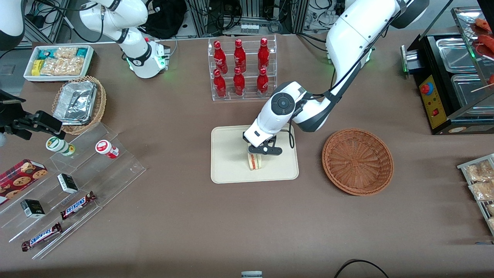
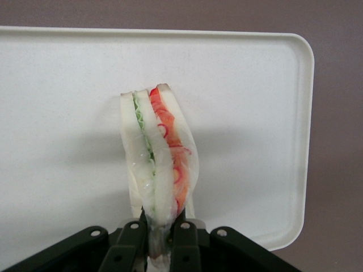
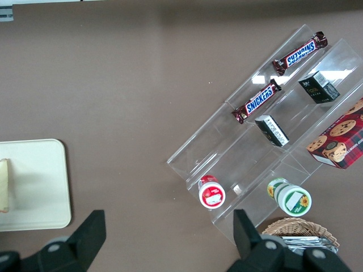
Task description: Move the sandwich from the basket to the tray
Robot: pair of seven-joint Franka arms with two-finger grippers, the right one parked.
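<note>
end effector sits over the tray, fingers clamped on the sandwich, pinching its narrow end. in the left wrist view the end effector has both fingers tight against the sandwich, bread slices bulging slightly above the pinch. sandwich stands on edge, cut face with red-orange and green filling showing. its lower edge looks to be touching the tray, though contact is hard to confirm from these angles.

landmark = tray, roughly mid surface. sandwich is at about the tray's middle. basket lies beside the tray toward the working arm's end, a clear gap between them, nothing in it. clear rack of red bottles is farther from the front camera than the tray. toward the parked arm's end from the tray: clear stepped display with snickers bars, small dark boxes, two small jars and a cookie box. farther from the camera than that display, a tan wicker basket holding a foil container, then a white bin of snack packets. a black food warmer stands toward the working arm's end, past the basket.

right wrist view catches a tray corner with a sliver of sandwich at the frame edge.
</note>
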